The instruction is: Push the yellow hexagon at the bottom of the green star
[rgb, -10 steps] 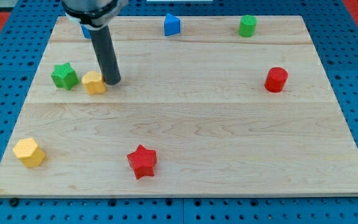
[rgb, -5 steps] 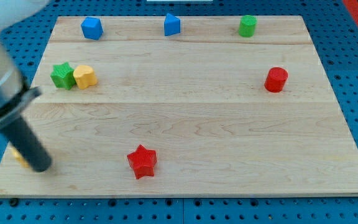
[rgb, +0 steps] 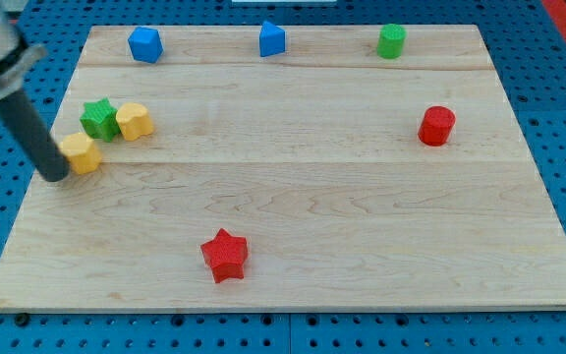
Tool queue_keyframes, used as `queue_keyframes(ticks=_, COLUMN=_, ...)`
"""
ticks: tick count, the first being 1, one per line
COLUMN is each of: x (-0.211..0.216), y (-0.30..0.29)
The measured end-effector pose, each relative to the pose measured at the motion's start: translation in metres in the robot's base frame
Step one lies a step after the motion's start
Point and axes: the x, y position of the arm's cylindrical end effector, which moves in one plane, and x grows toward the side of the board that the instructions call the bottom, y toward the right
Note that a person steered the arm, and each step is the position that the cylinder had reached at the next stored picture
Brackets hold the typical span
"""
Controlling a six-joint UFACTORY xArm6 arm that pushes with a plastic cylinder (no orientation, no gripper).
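Observation:
The yellow hexagon [rgb: 83, 152] lies near the board's left edge, just below and slightly left of the green star [rgb: 97, 118]. A second yellow block [rgb: 134, 120], rounded in shape, touches the star's right side. My tip [rgb: 55, 175] rests on the board against the hexagon's lower left side. The rod slants up toward the view's top left.
Two blue blocks [rgb: 144, 44] [rgb: 272, 38] and a green block [rgb: 392, 40] sit along the board's top edge. A red cylinder [rgb: 437, 126] is at the right. A red star [rgb: 225, 255] is at the bottom centre. The wooden board [rgb: 312, 197] lies on a blue pegboard.
The tip went from the green star down to the bottom left corner, then pushed the yellow hexagon up the left edge to just below the star. The other yellow block now touches the star.

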Motion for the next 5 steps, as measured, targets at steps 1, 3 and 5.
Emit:
queue_keyframes(ticks=1, x=-0.010, y=0.020)
queue_keyframes(ticks=3, x=-0.027, y=0.183)
queue_keyframes(ticks=5, x=-0.120, y=0.349)
